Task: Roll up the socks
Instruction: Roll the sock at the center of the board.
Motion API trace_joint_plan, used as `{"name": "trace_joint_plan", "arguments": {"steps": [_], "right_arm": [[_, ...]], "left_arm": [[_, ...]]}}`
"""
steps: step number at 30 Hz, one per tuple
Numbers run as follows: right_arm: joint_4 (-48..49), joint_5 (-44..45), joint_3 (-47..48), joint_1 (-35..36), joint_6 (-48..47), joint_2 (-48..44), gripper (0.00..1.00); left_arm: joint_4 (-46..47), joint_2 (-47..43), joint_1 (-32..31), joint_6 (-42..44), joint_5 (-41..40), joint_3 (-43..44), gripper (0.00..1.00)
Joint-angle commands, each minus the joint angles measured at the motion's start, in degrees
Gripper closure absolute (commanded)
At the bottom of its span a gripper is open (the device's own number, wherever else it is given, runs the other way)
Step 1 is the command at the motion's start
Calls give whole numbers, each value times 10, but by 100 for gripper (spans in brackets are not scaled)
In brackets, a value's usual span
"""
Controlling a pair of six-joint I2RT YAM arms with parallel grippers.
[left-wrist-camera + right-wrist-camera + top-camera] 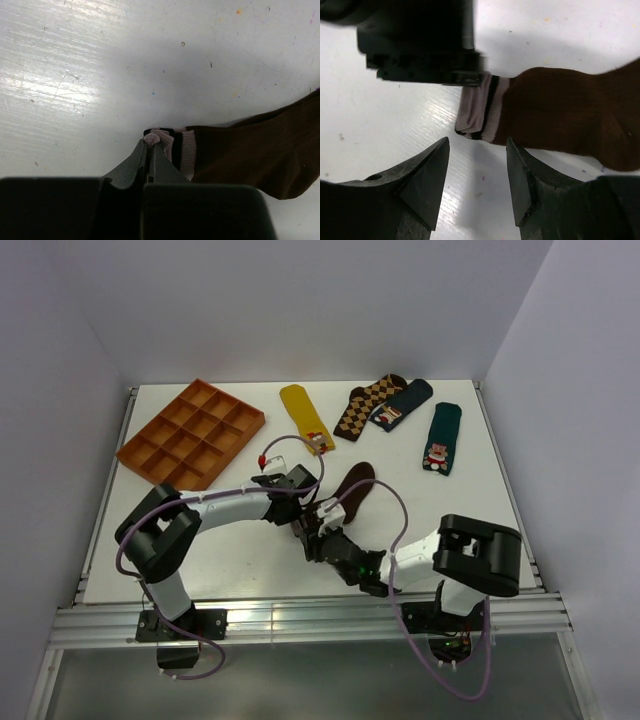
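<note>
Both wrist views crop the brown sock (250,155) at right.

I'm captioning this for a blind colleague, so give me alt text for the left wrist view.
The left gripper is shut on the striped cuff of a dark brown sock, which lies on a scuffed white table and runs off to the right.

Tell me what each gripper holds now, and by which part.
The left gripper pinches the dark brown sock by the edge of its striped cuff; the right gripper is open, holding nothing.
</note>
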Motion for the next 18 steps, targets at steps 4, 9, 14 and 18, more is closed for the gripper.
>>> {"name": "trace_joint_plan", "arguments": {"steps": [4, 9, 14, 18], "right_arm": [[18, -22, -37, -26, 102, -79, 43], [10, -50, -22, -39, 100, -58, 43], [-17, -49, 5, -45, 120, -34, 43], [-30, -51, 22, -55, 131, -11, 44]], "left_arm": [[10, -13, -6, -25, 39, -41, 100], [1, -14, -5, -52, 39, -37, 100], [11, -35, -5, -75, 38, -51, 100], [9, -39, -6, -82, 37, -58, 100]]}}
